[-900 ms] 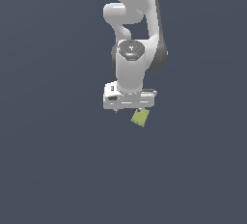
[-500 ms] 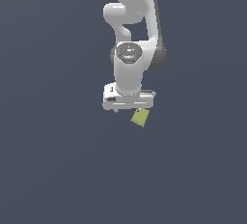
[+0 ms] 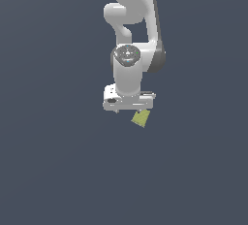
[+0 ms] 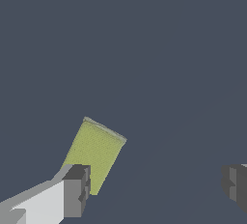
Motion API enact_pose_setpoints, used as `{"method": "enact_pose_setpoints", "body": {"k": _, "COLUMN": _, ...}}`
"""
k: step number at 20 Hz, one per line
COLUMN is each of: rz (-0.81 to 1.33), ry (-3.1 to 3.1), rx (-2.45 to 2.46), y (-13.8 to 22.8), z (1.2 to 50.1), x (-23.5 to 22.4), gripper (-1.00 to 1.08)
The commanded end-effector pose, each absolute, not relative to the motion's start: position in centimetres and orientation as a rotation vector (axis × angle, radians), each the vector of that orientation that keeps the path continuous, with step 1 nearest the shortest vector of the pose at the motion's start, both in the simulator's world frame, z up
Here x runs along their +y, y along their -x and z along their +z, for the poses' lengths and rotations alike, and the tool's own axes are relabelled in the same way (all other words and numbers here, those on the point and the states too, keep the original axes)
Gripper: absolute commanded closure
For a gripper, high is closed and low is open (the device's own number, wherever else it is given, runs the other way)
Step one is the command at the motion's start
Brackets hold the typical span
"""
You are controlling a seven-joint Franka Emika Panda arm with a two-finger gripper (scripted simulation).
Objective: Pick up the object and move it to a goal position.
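The object is a small olive-yellow-green block lying on the dark floor, turned at an angle. My white gripper hangs just above it, with the block showing below the hand toward the exterior view's right. In the wrist view the block sits beside one grey fingertip, and the other fingertip is far off to the other side. The gripper is open wide and holds nothing. The block is off-centre between the fingers, close to one of them.
The white arm rises above the hand. A plain dark grey floor surrounds the block. No other object shows in either view.
The arm's wrist has sunk very slightly toward the block. The block has not moved and the fingers stay apart.
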State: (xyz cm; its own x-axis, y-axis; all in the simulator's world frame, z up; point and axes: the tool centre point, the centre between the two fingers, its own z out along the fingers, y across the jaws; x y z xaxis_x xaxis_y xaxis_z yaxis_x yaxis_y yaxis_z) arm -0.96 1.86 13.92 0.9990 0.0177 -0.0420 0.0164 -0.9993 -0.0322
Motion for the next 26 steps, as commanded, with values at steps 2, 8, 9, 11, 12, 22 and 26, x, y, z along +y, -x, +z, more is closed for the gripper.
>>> {"method": "enact_pose_setpoints", "body": {"k": 2, "rz": 0.065, "ry": 3.11, "rx": 0.002, "y": 1.1, "z": 13.5, "x": 2.2, "gripper": -0.92}}
{"method": "enact_pose_setpoints", "body": {"k": 8, "rz": 0.057, "ry": 3.115, "rx": 0.097, "y": 1.7, "z": 12.3, "x": 3.4, "gripper": -0.92}}
{"method": "enact_pose_setpoints", "body": {"k": 9, "rz": 0.056, "ry": 3.115, "rx": 0.118, "y": 1.8, "z": 12.1, "x": 3.7, "gripper": -0.92}}
{"method": "enact_pose_setpoints", "body": {"k": 11, "rz": 0.052, "ry": 3.115, "rx": 0.166, "y": 2.2, "z": 11.5, "x": 4.2, "gripper": -0.92}}
{"method": "enact_pose_setpoints", "body": {"k": 12, "rz": 0.05, "ry": 3.115, "rx": 0.192, "y": 2.3, "z": 11.2, "x": 4.5, "gripper": -0.92}}
{"method": "enact_pose_setpoints", "body": {"k": 22, "rz": 0.021, "ry": 3.098, "rx": 0.479, "y": 4.6, "z": 7.9, "x": 7.7, "gripper": -0.92}}
{"method": "enact_pose_setpoints", "body": {"k": 26, "rz": 0.012, "ry": 3.088, "rx": 0.561, "y": 5.3, "z": 7.0, "x": 8.5, "gripper": -0.92}}
